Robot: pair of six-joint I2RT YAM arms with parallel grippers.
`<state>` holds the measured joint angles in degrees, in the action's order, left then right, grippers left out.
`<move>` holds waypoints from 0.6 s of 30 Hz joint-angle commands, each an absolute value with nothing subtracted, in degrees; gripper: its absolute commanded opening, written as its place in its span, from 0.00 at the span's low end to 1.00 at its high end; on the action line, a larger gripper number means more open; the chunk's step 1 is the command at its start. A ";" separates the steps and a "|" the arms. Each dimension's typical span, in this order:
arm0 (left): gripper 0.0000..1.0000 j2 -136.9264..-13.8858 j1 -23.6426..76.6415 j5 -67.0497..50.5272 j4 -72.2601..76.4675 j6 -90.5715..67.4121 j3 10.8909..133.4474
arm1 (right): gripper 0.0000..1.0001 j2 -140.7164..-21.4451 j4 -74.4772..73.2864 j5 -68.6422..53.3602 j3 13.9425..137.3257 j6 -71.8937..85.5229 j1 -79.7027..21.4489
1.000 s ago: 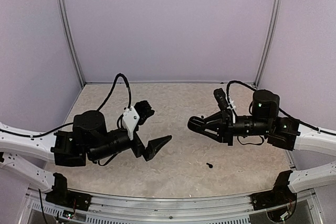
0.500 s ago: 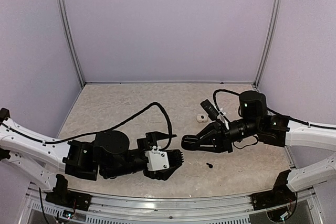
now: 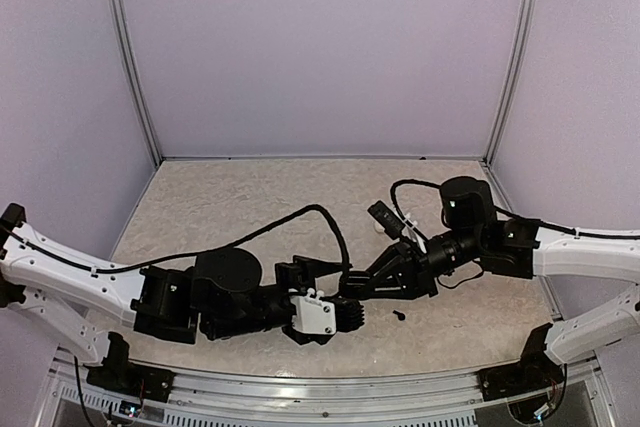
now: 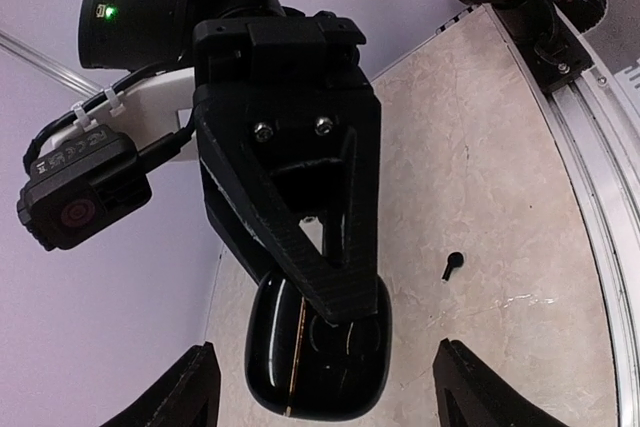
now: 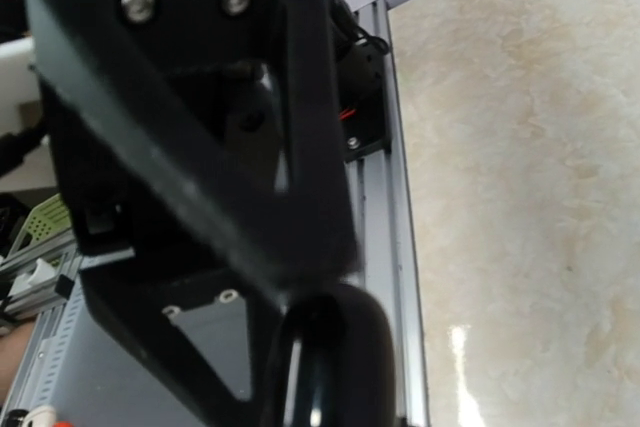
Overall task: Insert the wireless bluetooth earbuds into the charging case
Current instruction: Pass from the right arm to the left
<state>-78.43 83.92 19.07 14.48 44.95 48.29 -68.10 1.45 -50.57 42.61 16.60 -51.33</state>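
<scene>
Left wrist view: the right end effector reaches down from the top of the picture, its black lattice fingers closed narrow on a glossy black charging case. The case is rounded like a pebble and hangs from the fingertips above the pale, marbled bench. A thin seam runs down the case's face.

The left end effector stands wide. Its two black fingertips show at the bottom corners of the picture, one on each side of the case. There is a clear gap between the case and each fingertip, so the left end effector touches nothing.

One black earbud lies on the bench, a tiny dark shape with a short stem. In this view it sits to the right of the case, between the case and the metal rail at the near edge of the bench. It is apart from both end effectors and neither one touches it.

Top external view: the two arms meet near the middle of the bench, toward its near edge. The left arm comes in from the left and the right arm from the right, and their end effectors overlap. The earbud lies just right of the left end effector and just nearer the front than the right one.

Right wrist view: blurred. It shows the left end effector's dark fingers and the top of the shiny case beneath them.
</scene>
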 commanded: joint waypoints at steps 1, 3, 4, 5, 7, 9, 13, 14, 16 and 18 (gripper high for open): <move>0.71 -79.51 83.35 16.44 14.40 46.87 50.55 | 0.07 -69.13 0.37 -52.46 45.06 16.50 -52.48; 0.68 -79.62 83.13 15.83 14.09 47.17 50.62 | 0.07 -69.32 0.35 -52.59 45.30 16.26 -52.67; 0.66 -79.66 83.07 15.53 13.99 47.19 50.70 | 0.07 -69.47 0.35 -52.71 45.39 16.17 -52.73; 0.65 -79.59 82.99 15.40 13.90 47.16 50.69 | 0.07 -69.60 0.35 -52.81 45.50 16.08 -52.81; 0.61 -79.54 82.88 15.31 13.81 47.33 50.79 | 0.07 -69.90 -0.91 -53.11 45.77 15.80 -52.99; 0.56 -79.39 82.80 15.11 13.65 47.48 50.82 | 0.07 -70.05 -1.22 -53.39 45.94 15.56 -53.10; 0.47 -79.21 82.50 14.95 12.98 47.61 50.83 | 0.07 -70.07 -1.25 -54.13 46.28 15.41 -53.17; 0.46 -79.11 82.38 15.05 13.13 47.53 50.79 | 0.07 -69.93 -1.31 -54.12 46.39 15.37 -53.17; 0.43 -78.89 82.22 15.25 13.84 47.22 50.58 | 0.10 -69.73 -1.32 -54.38 46.54 15.12 -53.11; 0.40 -78.59 82.18 15.27 14.75 46.96 50.41 | 0.16 -69.55 -1.12 -54.49 46.71 15.06 -53.10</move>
<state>-79.26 82.85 15.51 13.67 47.00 49.23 -69.93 -1.06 -52.18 44.53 15.86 -52.56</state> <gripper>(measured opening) 0.471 0.240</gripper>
